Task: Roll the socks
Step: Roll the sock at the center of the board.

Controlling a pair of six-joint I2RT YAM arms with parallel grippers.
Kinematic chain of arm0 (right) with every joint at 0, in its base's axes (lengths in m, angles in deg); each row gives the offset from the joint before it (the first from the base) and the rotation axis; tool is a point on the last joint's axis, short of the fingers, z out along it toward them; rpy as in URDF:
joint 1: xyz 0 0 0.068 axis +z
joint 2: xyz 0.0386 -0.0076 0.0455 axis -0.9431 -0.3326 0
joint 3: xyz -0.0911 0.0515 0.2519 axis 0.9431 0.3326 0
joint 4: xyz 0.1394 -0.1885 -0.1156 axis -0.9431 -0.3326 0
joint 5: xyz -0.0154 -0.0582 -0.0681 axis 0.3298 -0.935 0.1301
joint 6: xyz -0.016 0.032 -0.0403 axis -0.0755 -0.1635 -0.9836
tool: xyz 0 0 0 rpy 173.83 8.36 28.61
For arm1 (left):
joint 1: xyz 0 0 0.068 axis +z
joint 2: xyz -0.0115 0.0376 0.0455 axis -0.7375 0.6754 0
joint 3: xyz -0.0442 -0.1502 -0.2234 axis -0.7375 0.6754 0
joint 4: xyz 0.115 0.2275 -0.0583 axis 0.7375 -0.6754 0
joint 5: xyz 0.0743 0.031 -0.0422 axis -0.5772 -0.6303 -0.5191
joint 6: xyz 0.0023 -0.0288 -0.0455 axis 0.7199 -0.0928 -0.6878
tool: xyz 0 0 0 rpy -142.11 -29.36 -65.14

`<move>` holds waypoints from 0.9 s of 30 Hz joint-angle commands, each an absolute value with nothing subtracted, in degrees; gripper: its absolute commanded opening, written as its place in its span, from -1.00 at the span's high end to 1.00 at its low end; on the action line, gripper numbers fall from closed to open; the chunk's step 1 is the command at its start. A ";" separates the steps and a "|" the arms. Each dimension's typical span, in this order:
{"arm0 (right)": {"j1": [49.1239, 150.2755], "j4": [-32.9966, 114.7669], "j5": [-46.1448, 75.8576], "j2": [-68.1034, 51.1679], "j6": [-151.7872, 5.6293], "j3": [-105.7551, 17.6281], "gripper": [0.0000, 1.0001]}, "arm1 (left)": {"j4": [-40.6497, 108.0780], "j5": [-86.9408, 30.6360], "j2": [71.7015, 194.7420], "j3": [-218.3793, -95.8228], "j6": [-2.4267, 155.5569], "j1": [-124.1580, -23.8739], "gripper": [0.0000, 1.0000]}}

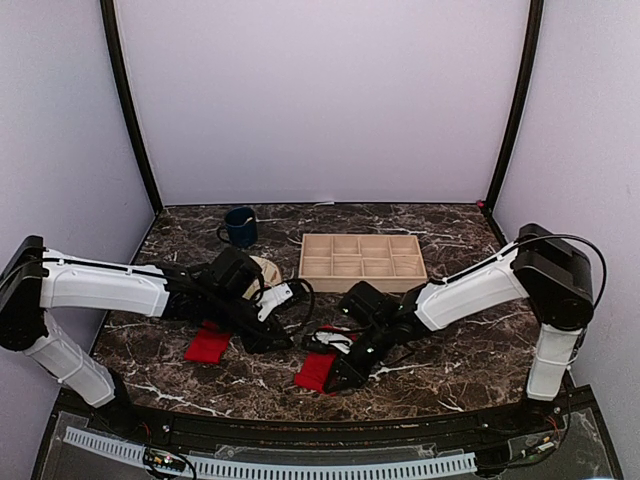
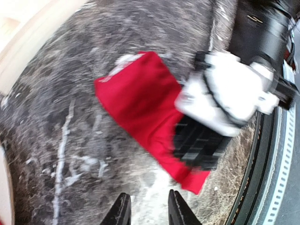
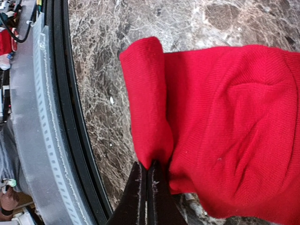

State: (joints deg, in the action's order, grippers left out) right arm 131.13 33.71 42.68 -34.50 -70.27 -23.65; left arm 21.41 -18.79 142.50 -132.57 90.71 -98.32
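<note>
Inspecting the opening turn of the roll on the first sock (image 3: 225, 117), lying near 6 o'clock on the bench (image 1: 450, 360), close to its near edge. Noting the right gripper (image 3: 148, 169) clenched tight on that sock's end, pinching a short folded band at the 9 o'clock side of the wrist view, with the flat body spreading toward 3 o'clock. Noting the left gripper (image 2: 148, 200) hovering near the same sock, jaws parted and grasping nothing. Finding the second sock (image 1: 208, 343) lying near 8 o'clock, appearing flat, apart from both grippers. Judging the task as barely begun: one turn started, no bundle formed. Judging the next move as calling for carrying the pinched fold further over the body and keeping the turn tight, possibly pressing the loose length down with the free gripper to stop it sliding on the smooth marble. Flagging the wrinkled slack in the fabric as a risk of a lopsided roll.
</note>
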 commanded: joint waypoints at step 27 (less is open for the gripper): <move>127.61 31.07 55.81 -38.97 -65.65 -26.39 1.00 | 22.61 -27.53 146.51 -131.68 106.71 -116.15 0.35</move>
State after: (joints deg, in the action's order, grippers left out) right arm 128.15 31.55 54.24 -37.93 -65.72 -25.14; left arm 23.71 -25.87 144.47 -130.54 103.32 -115.04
